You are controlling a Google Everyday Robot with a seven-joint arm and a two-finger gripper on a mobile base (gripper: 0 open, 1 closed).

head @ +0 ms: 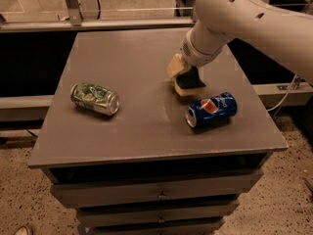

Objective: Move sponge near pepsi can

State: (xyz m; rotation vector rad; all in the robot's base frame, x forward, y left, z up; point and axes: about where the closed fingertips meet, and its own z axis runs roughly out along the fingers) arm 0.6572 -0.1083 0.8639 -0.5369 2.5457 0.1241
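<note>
The sponge (190,87) shows its dark green top and pale yellow base on the grey table (132,67), just behind and left of the pepsi can. The pepsi can (211,109) is blue with the Pepsi globe and lies on its side at the table's right. My gripper (183,74) reaches down from the white arm at the upper right and sits on the sponge, its tan fingers (174,65) around the sponge's top. The sponge's far side is hidden by the gripper.
A green and silver can (95,98) lies on its side at the table's left. The table's front edge (156,155) tops a stack of drawers. A rail and dark gap run behind the table. A cable (286,97) hangs at the right.
</note>
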